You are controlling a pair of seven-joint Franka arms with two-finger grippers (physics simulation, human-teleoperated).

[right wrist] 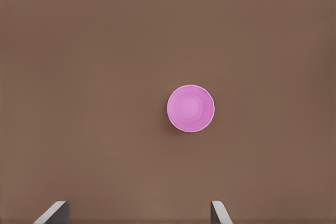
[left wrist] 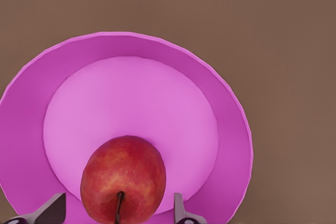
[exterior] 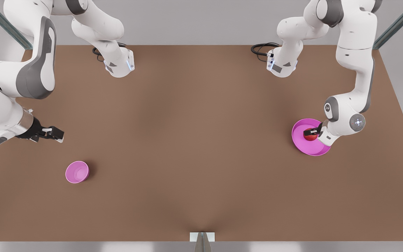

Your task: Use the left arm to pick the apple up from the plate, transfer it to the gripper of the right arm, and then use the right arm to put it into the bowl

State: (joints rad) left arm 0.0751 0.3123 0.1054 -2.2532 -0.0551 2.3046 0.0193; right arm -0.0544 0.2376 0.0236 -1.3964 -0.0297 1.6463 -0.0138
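The red apple (exterior: 311, 137) (left wrist: 123, 179) lies on the magenta plate (exterior: 299, 140) (left wrist: 31, 129) at the front view's right, stem toward the wrist camera. My left gripper (exterior: 310, 132) (left wrist: 118, 203) is down at the plate, open, with one finger on each side of the apple and a small gap at both sides. The small pink bowl (exterior: 77, 172) (right wrist: 190, 108) stands empty at the front view's left. My right gripper (exterior: 56, 134) (right wrist: 139, 208) hovers open above the table, behind the bowl and a little to its left, holding nothing.
The brown table (exterior: 194, 140) spreads wide between plate and bowl. Both arm bases (exterior: 119, 64) (exterior: 282, 64) stand at the far edge with black cables beside them. A small grey mount (exterior: 202, 238) sits at the middle of the near edge.
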